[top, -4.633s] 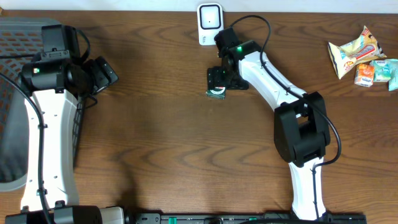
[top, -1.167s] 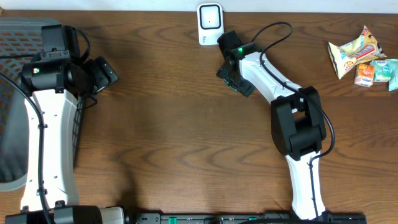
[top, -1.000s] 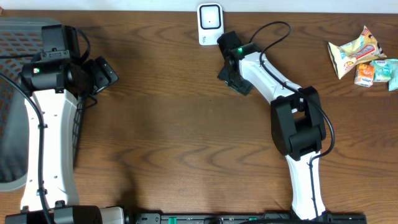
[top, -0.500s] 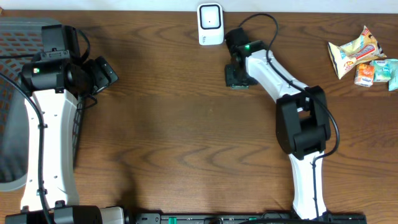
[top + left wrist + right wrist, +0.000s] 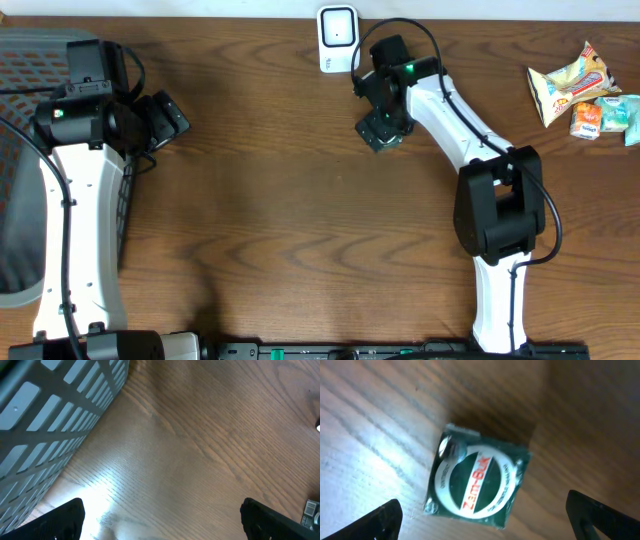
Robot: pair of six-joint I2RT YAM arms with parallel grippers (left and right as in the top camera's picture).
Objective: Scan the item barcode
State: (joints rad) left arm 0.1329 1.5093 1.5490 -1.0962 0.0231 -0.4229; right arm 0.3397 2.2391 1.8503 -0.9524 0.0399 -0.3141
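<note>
The right claw (image 5: pixel 490 519) stood wide, its two fingertips (image 5: pixel 385 520) far apart at the lower corners of the wrist view, and it gripped nothing. Between the fingertips, touching neither, lay the packet (image 5: pixel 477 480). It was small, square and dark green, with a round white label bearing red lettering. It lay flat on the wooden table (image 5: pixel 250 200), label side up and turned askew to the grain. Seen from above, the claw hung directly over the packet, partly covering it, with the right arm reaching in from the near edge. The white scanner (image 5: pixel 338 38) stood at the far edge of the table, near the packet but apart from it, a little farther back and to the left. A few snack bags (image 5: pixel 570 88) lay together toward the far right corner, well apart from both packet and scanner. At the other end of the table the left claw (image 5: pixel 167 522) also stood wide and held nothing, hanging over bare wood. The grey slotted basket (image 5: pixel 50 410) sat just beside it at the table's left end.
</note>
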